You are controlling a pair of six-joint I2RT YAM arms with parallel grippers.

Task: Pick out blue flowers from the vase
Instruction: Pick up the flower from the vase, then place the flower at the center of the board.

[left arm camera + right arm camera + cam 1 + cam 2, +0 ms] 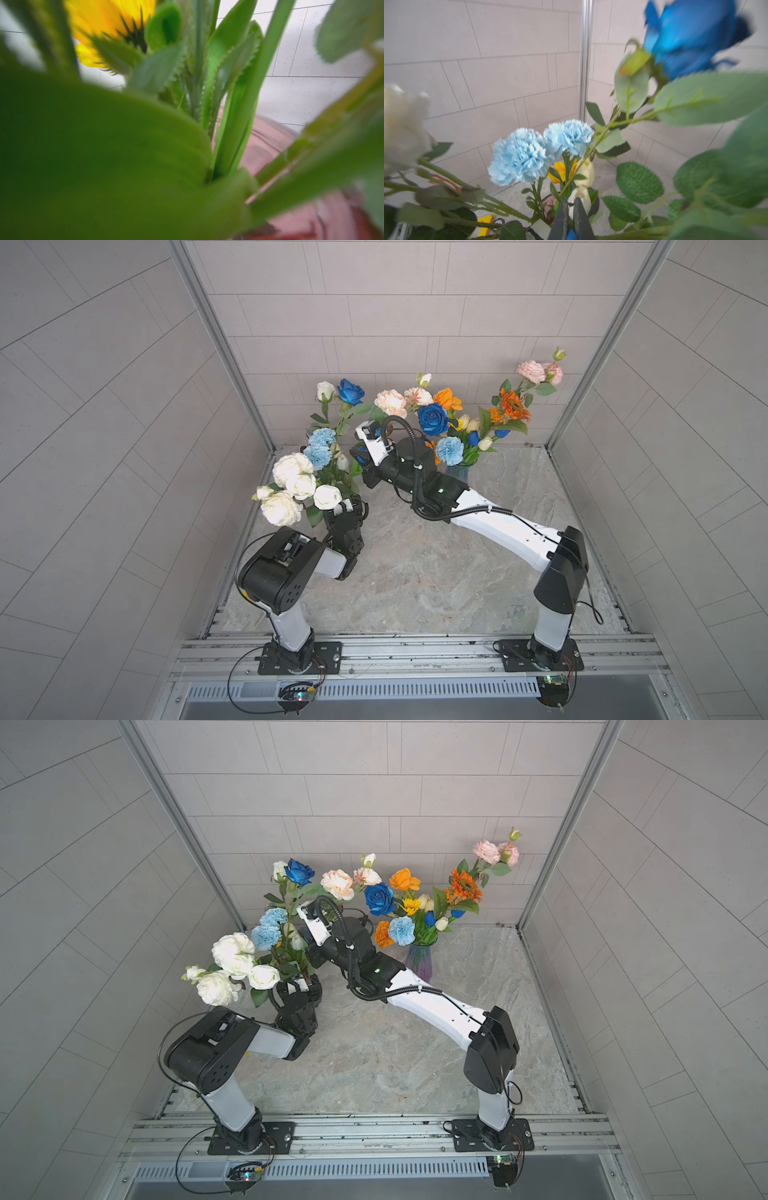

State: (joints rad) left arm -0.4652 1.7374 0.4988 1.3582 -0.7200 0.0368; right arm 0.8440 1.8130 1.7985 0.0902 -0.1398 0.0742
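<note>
Two vases hold blue flowers. The reddish vase [270, 145] at the back left carries a dark blue rose [350, 390] and light blue carnations [320, 445]. My left gripper [347, 510] stands wide around this vase, though leaves hide its jaws in the wrist view. My right gripper [571, 202] is shut among the stems. The blue rose [691, 37] has a stem that runs down to those fingertips, beside the carnations [519, 158]. The blue-purple vase [419, 963] holds another blue rose [433, 418], a carnation [449, 450] and a small blue tulip bud [473, 438].
White roses [291, 481] lean out over my left arm. Orange blooms [511, 404] and pink blooms [540, 372] spread from the right vase toward the back wall. My right arm [498, 526] crosses the marble table [415, 585] diagonally. Tiled walls close three sides.
</note>
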